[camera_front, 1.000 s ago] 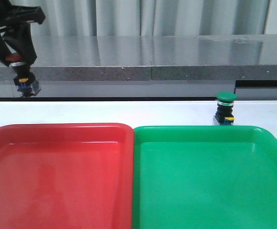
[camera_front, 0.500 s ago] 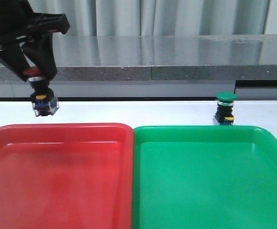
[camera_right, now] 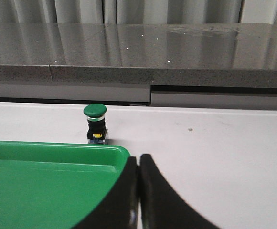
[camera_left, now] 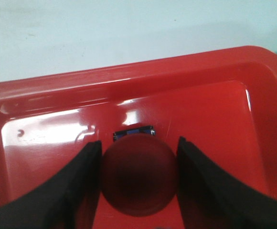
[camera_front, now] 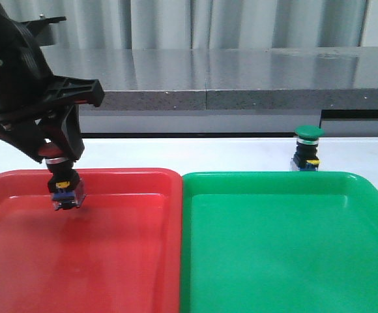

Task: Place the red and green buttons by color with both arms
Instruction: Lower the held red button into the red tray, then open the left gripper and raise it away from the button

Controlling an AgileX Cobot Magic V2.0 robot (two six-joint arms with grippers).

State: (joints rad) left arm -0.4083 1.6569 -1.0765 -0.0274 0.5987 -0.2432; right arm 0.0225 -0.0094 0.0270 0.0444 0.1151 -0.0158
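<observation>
The red button point(camera_front: 63, 177) is gripped by its dark red cap between the fingers point(camera_left: 76, 186) of the left gripper point(camera_front: 57, 151) and is held upright above the far left part of the red tray point(camera_front: 111, 261), just inside the tray's far rim. Its silver collar, black body, yellow tab and blue-clear base are seen hanging below the fingers in the front view. Whether the base touches the tray floor cannot be told. In the left wrist view the round cap point(camera_left: 138, 174) is pinched on both sides by the black fingers, and a sliver of the blue base is seen beyond it over the red tray point(camera_left: 200, 109).

The green button point(camera_front: 307, 149) is stood upright on the white table point(camera_front: 241, 153), just behind the far rim of the green tray point(camera_front: 287, 261), toward the table's right edge. It is not held by anything. The two trays are laid side by side, their inner rims touching, red toward the left edge and green toward the right.

The right gripper point(camera_right: 139, 191) is seen only in the right wrist view, with its fingers pressed together and nothing between them. It is held near the right corner of the green tray point(camera_right: 43, 176), well apart from the green button point(camera_right: 96, 123).
</observation>
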